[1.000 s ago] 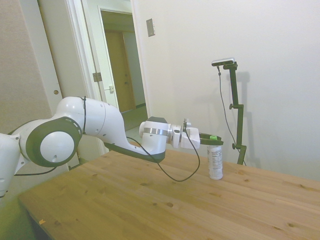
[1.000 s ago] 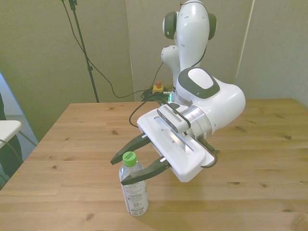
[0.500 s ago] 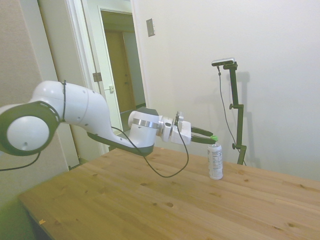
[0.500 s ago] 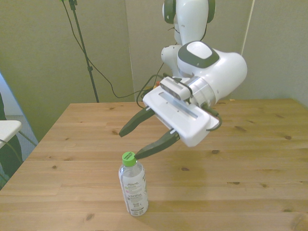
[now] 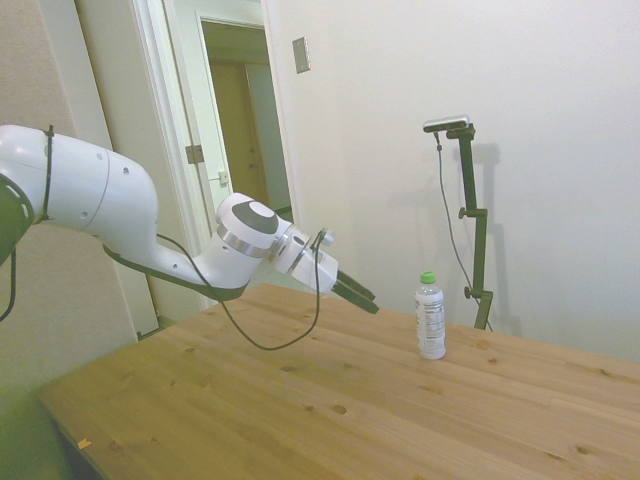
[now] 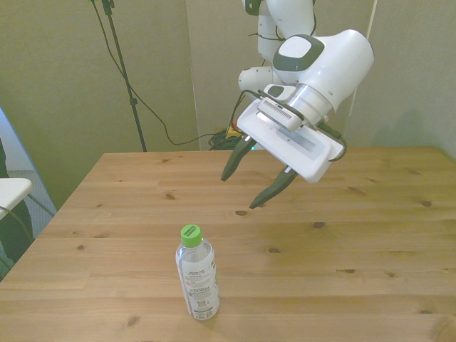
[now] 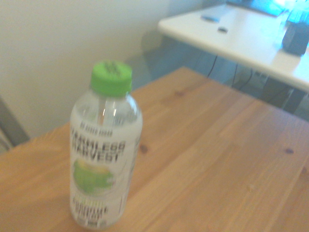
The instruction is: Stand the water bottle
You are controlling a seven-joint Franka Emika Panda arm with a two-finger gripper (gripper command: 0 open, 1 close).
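Observation:
The water bottle (image 5: 431,317) stands upright on the wooden table (image 5: 330,400), clear plastic with a green cap and a white printed label. It is near the table's front edge in the front view (image 6: 197,271) and looms large on the left in the wrist view (image 7: 103,152). My gripper (image 6: 244,186) hangs open and empty above the table, well clear of the bottle, its dark fingers spread and angled down. In the side view the gripper (image 5: 360,296) is to the left of the bottle with a clear gap between them.
A doorway (image 5: 240,130) opens behind the arm in the side view. A white table (image 7: 241,38) with small items shows beyond the wooden one in the wrist view. A cable (image 6: 142,100) hangs along the back wall.
The gripper, which was around the bottle's cap a second ago, has let go and drawn back, away from the bottle. The bottle stays standing in the same spot.

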